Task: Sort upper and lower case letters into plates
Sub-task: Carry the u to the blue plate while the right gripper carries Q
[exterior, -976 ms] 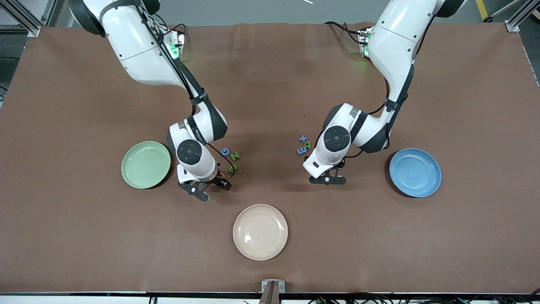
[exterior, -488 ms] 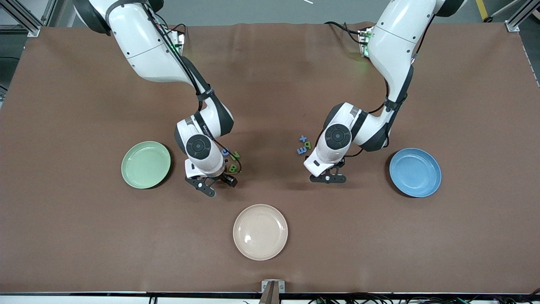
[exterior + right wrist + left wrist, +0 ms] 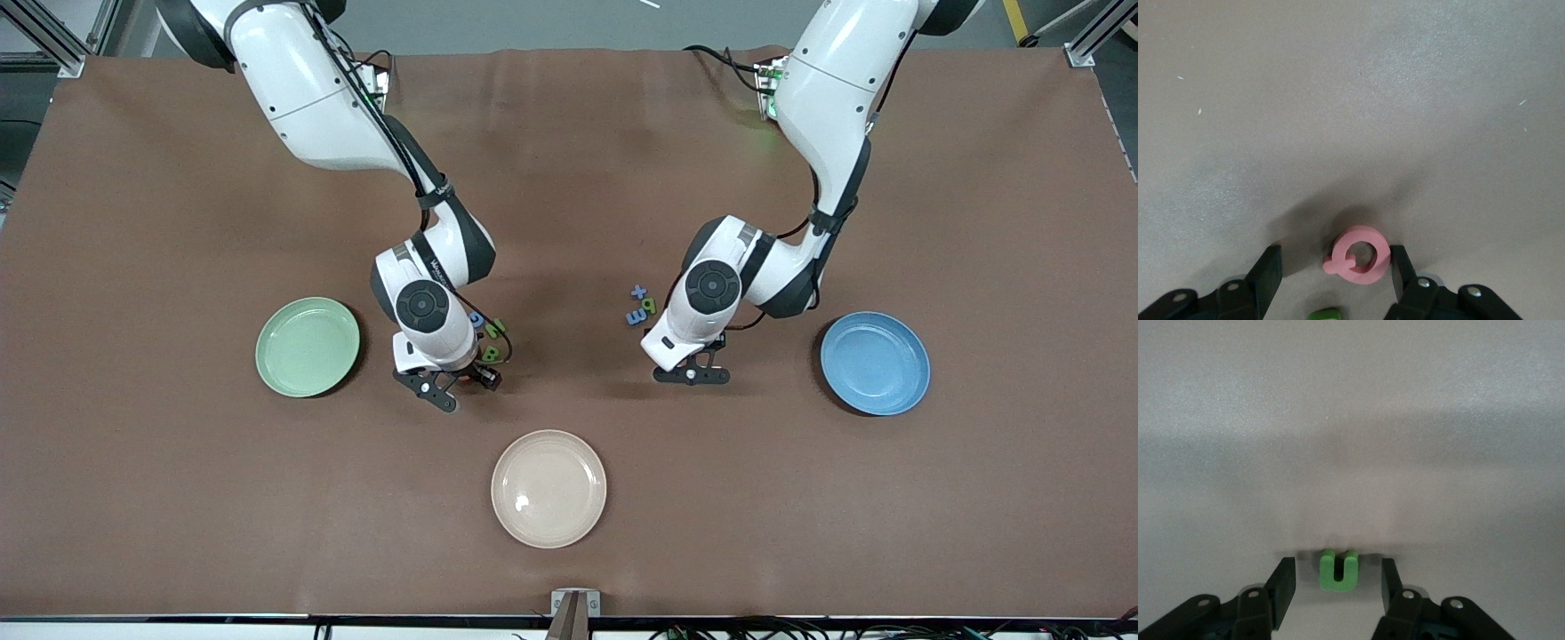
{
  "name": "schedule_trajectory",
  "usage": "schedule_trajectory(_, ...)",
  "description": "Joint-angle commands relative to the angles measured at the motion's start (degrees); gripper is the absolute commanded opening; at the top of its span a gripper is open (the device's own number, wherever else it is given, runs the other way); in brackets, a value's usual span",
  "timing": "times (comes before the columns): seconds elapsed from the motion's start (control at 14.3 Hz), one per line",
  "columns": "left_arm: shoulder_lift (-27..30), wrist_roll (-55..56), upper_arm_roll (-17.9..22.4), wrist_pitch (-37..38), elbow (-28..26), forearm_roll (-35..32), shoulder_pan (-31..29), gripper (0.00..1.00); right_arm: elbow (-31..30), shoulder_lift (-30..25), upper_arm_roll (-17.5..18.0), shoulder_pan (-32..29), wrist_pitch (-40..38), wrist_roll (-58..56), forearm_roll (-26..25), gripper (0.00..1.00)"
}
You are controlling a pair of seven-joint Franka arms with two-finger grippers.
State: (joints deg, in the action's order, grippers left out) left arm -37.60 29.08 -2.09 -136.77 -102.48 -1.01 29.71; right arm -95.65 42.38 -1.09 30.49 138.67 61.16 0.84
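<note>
— What do you see at the left arm's end?

— I see the left gripper [image 3: 692,375] low at the brown table [image 3: 133,498], between the blue plate [image 3: 875,362] and a small cluster of letters [image 3: 640,305]. In its wrist view a green letter [image 3: 1338,571] lies flat on the table between the two fingers [image 3: 1281,582]. The jaws stand spread; there is a gap on each side of the letter, so nothing is pinched. The blue plate has nothing in it, and its rim is well apart from the gripper.

— And the right arm?

— The right gripper [image 3: 449,388] is also down at the table, beside the pale green plate [image 3: 308,347], which holds no letter. A pink letter [image 3: 1358,255] with a round hole lies between its fingers [image 3: 1267,270]. One finger is just beside the pink edge — I cannot tell if it touches — and the other stands clearly off, so the jaws are apart. A bit of another green letter [image 3: 1324,313] shows at the picture's border, close to the pink one. In the front view a few more letters [image 3: 487,331] peek out from under the right wrist.

— Is there room to move?

— Yes. The cream plate [image 3: 548,488] lies nearer to the front camera than both grippers, between them, and bare brown surface runs from all three plates to the table edges.
</note>
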Motion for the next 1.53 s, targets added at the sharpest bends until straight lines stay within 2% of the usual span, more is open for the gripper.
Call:
schedule_trajectory(0.0,0.4,0.4,-0.3,-1.0,-1.0,0.3,-0.2,0.46,-1.9,-0.7,-0.2,-0.3,0.1,-1.3,-1.2,0.64)
schedule_trajectory(0.14,0.4,0.4,-0.3,-1.0,-0.9,0.3,-0.2,0.38,-1.9,-0.7,-0.3,-0.7,0.1,-1.6,-1.2,0.63)
schedule_trajectory(0.21,0.4,0.4,-0.3,-1.0,-0.9,0.3,-0.2,0.35,-2.0,-0.8,-0.3,-1.0,-0.1,-1.7,-1.2,0.57)
schedule_trajectory(0.28,0.3,0.4,-0.3,-1.0,-0.8,0.3,-0.3,0.33,-2.1,-0.9,-0.3,-1.0,-0.9,-1.7,-1.2,0.47)
schedule_trajectory(0.42,0.3,0.4,-0.3,-1.0,-0.7,0.3,-0.3,0.31,-2.1,-1.2,-0.3,-1.2,-1.8,-1.9,-1.2,0.17)
schedule_trajectory(0.49,0.3,0.4,-0.3,-1.2,-0.7,0.3,-0.2,0.29,-2.1,-1.6,-0.2,-1.3,-2.3,-1.9,-1.2,0.05)
schedule_trajectory(0.56,0.1,0.4,-0.3,-1.9,-0.7,0.3,-0.1,0.26,-2.1,-1.8,-0.2,-1.3,-2.8,-1.9,-1.2,0.02)
schedule_trajectory(0.63,0.0,0.3,-0.2,-2.6,-0.8,0.3,0.1,0.24,-2.0,-2.3,-0.3,-1.6,-3.9,-2.1,-1.2,0.00)
schedule_trajectory(0.7,0.0,0.4,-0.2,-3.8,-1.1,0.3,0.5,0.16,-2.0,-3.3,-0.2,-2.4,-5.1,-3.2,-1.2,0.00)
schedule_trajectory(0.98,2.9,0.4,-0.2,-1.6,-1.5,0.2,-0.2,0.08,-3.2,-9.9,-0.1,-7.2,-14.0,-12.0,-0.8,0.00)
schedule_trajectory(1.25,9.6,-4.7,-0.2,9.2,-2.4,-0.2,-4.4,0.08,-14.6,-20.0,-0.1,-16.5,-13.9,-29.8,-0.7,0.00)
schedule_trajectory(1.46,15.5,-13.9,-0.2,11.5,-7.4,-0.2,-9.7,0.08,-21.2,-25.1,-0.1,-22.0,-12.6,-37.9,-0.7,0.00)
